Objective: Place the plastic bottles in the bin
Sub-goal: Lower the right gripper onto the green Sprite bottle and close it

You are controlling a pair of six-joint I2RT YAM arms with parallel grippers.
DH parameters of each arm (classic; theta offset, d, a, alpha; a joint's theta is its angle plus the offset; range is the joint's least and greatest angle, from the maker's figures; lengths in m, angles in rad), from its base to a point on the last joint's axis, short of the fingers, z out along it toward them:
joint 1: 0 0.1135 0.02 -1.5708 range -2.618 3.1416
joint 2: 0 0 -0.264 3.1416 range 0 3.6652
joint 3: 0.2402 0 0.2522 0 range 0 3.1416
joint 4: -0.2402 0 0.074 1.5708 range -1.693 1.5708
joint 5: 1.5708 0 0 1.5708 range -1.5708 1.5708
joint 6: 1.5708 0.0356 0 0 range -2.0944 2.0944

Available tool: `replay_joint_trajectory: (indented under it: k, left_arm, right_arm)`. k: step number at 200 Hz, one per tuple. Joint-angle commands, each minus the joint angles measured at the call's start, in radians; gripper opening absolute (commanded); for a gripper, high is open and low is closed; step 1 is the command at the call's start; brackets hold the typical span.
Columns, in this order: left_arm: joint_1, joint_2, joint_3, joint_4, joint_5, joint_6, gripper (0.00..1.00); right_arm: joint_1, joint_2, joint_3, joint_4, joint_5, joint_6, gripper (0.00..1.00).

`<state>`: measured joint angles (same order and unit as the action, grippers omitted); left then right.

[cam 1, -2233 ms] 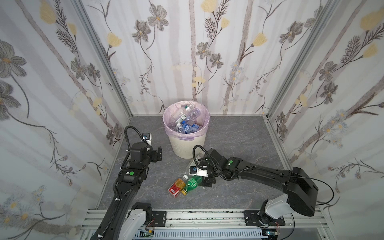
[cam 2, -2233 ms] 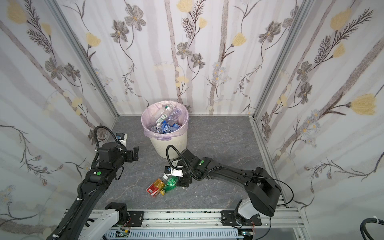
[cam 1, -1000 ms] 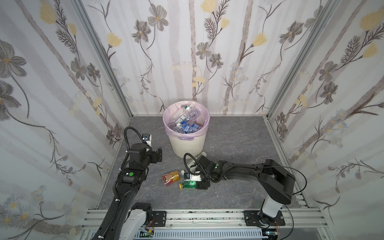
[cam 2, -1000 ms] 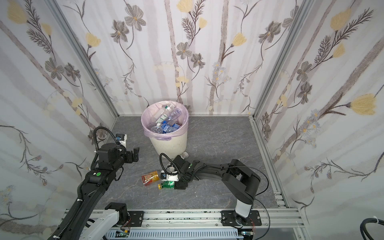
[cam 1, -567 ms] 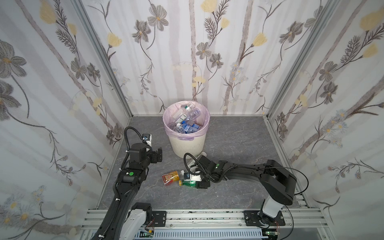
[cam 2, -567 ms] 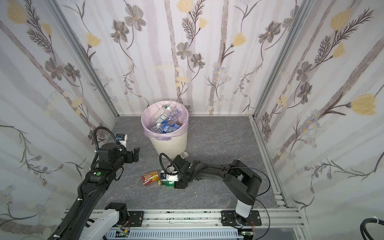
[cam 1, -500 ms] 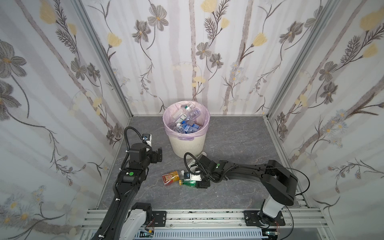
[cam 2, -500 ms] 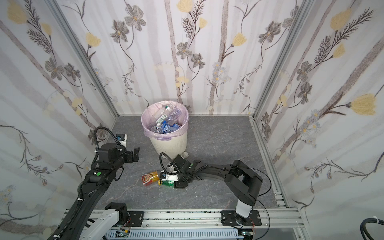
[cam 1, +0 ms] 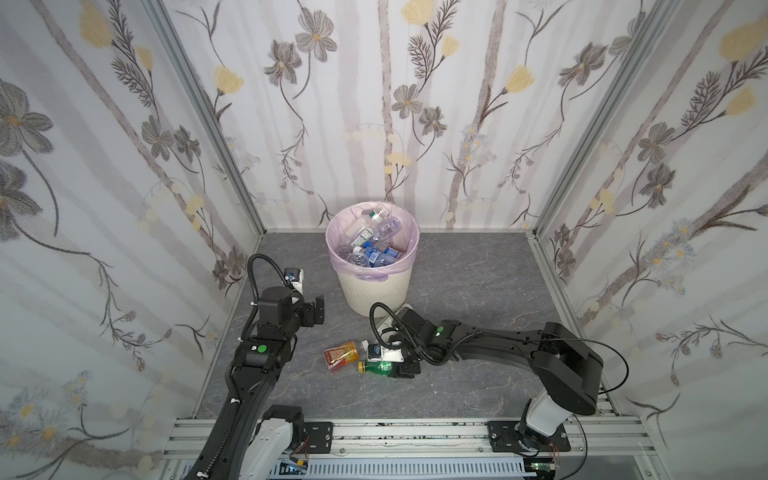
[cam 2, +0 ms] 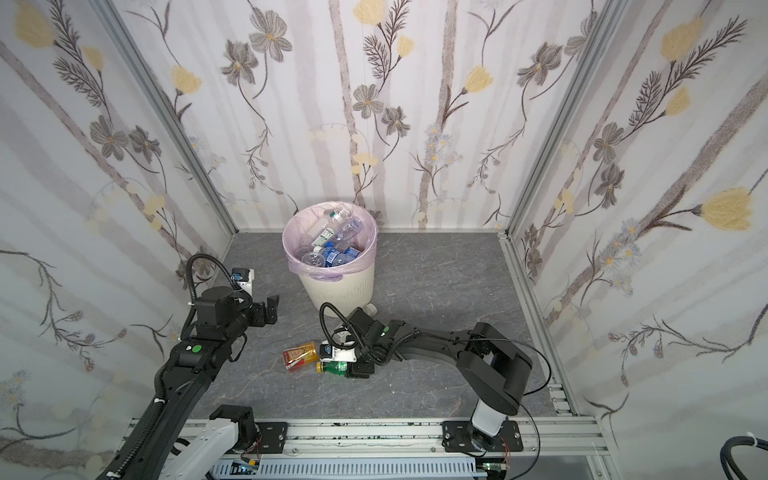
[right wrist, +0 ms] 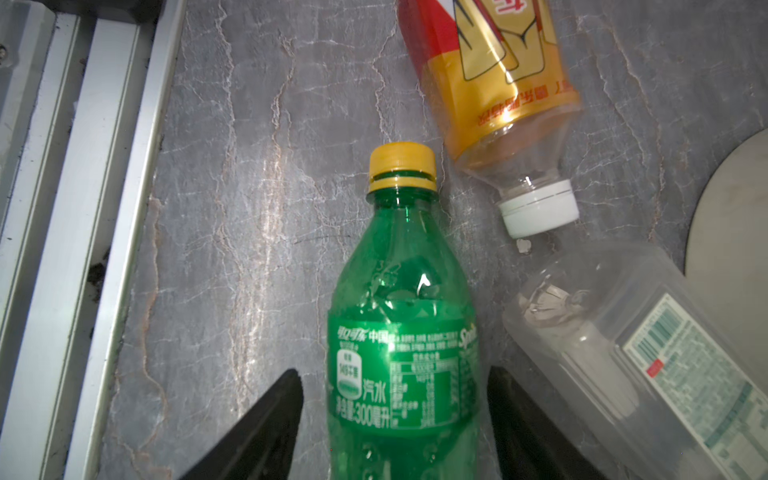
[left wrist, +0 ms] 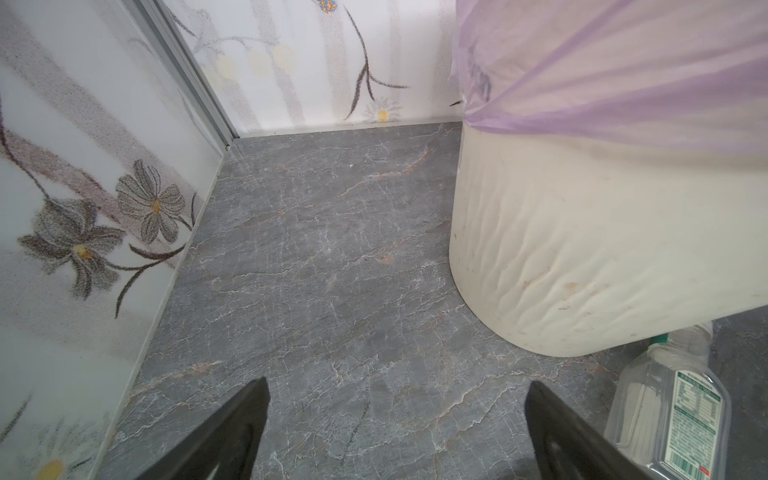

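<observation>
A green bottle with a yellow cap lies on the grey floor, seen in both top views. My right gripper is open and straddles its labelled body, with a small gap on each side. Beside it lie an amber bottle with a red label and a clear bottle. The cream bin behind them holds several bottles in its lilac bag. My left gripper hangs open and empty left of the bin.
The metal frame rail runs along the floor's front edge, roughly parallel to the green bottle. Flowered walls close in the left, back and right. The clear bottle rests against the bin's foot.
Two seconds ago my right gripper was higher; it has come down, and the green and amber bottles have shifted left. Over the last second little has moved. The left arm is still.
</observation>
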<state>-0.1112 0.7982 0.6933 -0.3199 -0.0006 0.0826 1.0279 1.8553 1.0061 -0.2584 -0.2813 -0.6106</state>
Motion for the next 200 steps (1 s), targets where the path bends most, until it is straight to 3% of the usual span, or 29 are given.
replay_joint_trajectory:
  k: [1, 114, 147, 200]
  left_arm:
    - [0.002, -0.007, -0.002, 0.012, 0.001, 0.01, 0.97]
    - [0.003, -0.016, 0.002, 0.01, 0.006, 0.007, 0.97]
    - [0.004, -0.022, 0.0, 0.007, 0.004, 0.009, 0.97]
    - [0.004, -0.02, 0.0, 0.008, 0.003, 0.011, 0.97]
  right_arm:
    - [0.0, 0.024, 0.012, 0.03, -0.019, 0.003, 0.73]
    - [0.0, 0.101, 0.019, 0.07, 0.057, 0.043, 0.7]
    - [-0.002, 0.085, 0.017, 0.068, 0.046, 0.05, 0.54]
    - [-0.006, -0.017, 0.009, 0.053, -0.002, 0.044, 0.54]
